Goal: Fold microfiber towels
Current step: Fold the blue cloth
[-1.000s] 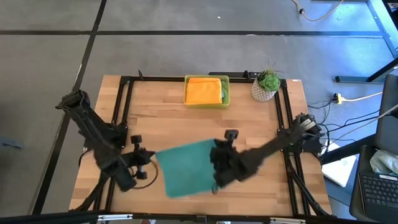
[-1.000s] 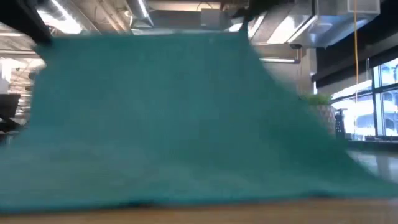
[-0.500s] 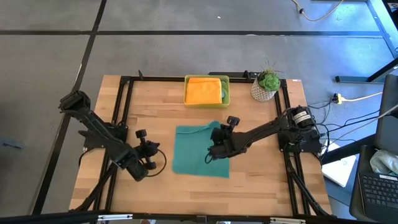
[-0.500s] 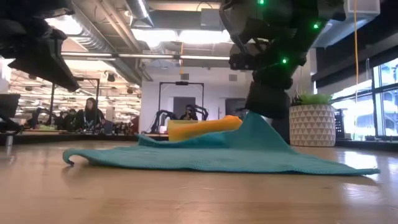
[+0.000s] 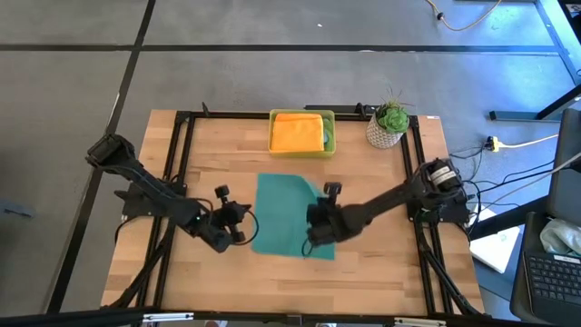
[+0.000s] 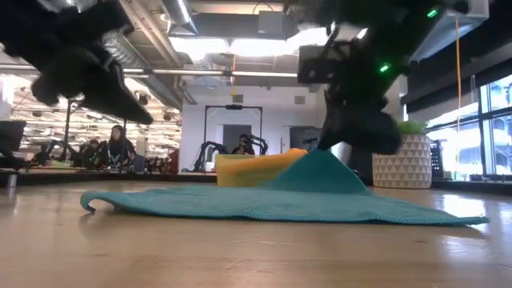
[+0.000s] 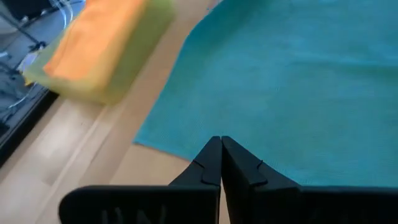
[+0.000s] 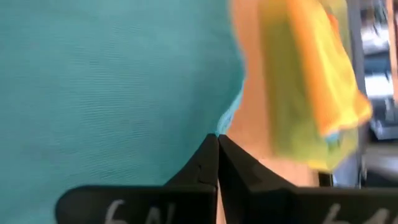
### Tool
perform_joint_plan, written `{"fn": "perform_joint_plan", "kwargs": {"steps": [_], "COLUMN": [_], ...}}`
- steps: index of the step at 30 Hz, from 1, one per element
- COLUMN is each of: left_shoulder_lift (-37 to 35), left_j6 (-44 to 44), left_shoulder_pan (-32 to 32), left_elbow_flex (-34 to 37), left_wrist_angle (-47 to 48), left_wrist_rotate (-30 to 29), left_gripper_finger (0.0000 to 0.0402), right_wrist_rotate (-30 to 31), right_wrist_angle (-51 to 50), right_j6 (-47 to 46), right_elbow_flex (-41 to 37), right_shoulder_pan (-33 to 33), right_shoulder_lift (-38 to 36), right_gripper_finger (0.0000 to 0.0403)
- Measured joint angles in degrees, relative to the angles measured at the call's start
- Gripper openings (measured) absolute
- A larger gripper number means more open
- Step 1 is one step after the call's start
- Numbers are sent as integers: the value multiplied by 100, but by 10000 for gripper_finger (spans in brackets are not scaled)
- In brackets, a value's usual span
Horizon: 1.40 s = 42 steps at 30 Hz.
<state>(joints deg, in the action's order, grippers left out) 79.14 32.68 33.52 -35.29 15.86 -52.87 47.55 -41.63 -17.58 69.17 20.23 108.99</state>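
1. Risk on the left side first: we see the left gripper (image 5: 234, 223) hanging just beside the near-left edge of the teal towel (image 5: 289, 215), its jaws clenched on nothing. If it comes down in that state it can only push the cloth, and we judge that would bunch or skew the edge instead of taking it up.

2. Towel itself: it lies spread on the bench (image 5: 363, 173) between the two arms, mostly flat, with one part of its right side lifted into a peak in the low view. A raised spot like that lets the cloth slide and fold unevenly if it is dragged.

3. Right gripper (image 5: 310, 238) sits over the far-right part of the towel, jaws pressed together; the wrist view shows the tips at the cloth's edge, and we cannot tell for certain whether any fabric is pinched between them. If only a few threads are caught, a lift could drop the corner midway and leave a crooked fold.

4. Farther back, the yellow tray (image 5: 329, 138) holds the orange towel (image 5: 297, 133), well apart from the teal one. The potted plant (image 5: 389, 123) stands to the tray's right; a wide swing of the right arm could knock it.
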Motion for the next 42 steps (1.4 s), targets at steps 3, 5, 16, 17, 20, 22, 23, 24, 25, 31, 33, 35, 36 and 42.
{"fn": "perform_joint_plan", "kwargs": {"steps": [3,5,16,17,20,22,23,24,25,31,33,35,36,42], "left_shoulder_lift": [10,10,8,8,8,8,8,8,8,126,273,461,550,812], "left_j6": [121,163,162,162,162,160,112,-13,-223,-2117,-2817,-3413,-3640,-4034], "left_shoulder_pan": [-114,-127,-83,-83,-81,-65,-53,-49,-46,-42,-57,-124,-172,-602], "left_elbow_flex": [129,149,149,149,149,149,149,149,149,147,147,147,147,147], "left_wrist_angle": [-28,-42,-213,-217,-270,-302,-345,-419,-525,-1046,-999,-1001,-1001,-1154], "left_wrist_rotate": [214,291,303,303,305,322,392,525,725,1699,1730,1704,1682,1666], "left_gripper_finger": [0,0,0,0,0,0,0,0,0,0,2,11,19,91], "right_wrist_rotate": [-63,1,-5,-59,-103,-106,-111,-113,-113,-118,-118,-122,-124,-127], "right_wrist_angle": [245,416,763,766,782,819,837,850,854,855,859,913,957,1091], "right_j6": [535,713,113,1,-301,-454,-483,-498,-515,-453,-464,-468,-467,-463], "right_elbow_flex": [0,0,0,0,0,0,0,0,0,0,0,0,0,2], "right_shoulder_pan": [400,701,2008,2069,2240,2333,2366,2395,2412,2351,2302,2268,2262,2264], "right_shoulder_lift": [0,0,0,0,0,0,0,0,0,0,0,0,0,0], "right_gripper_finger": [2,2,2,2,2,2,2,2,2,2,2,2,2,2]}}
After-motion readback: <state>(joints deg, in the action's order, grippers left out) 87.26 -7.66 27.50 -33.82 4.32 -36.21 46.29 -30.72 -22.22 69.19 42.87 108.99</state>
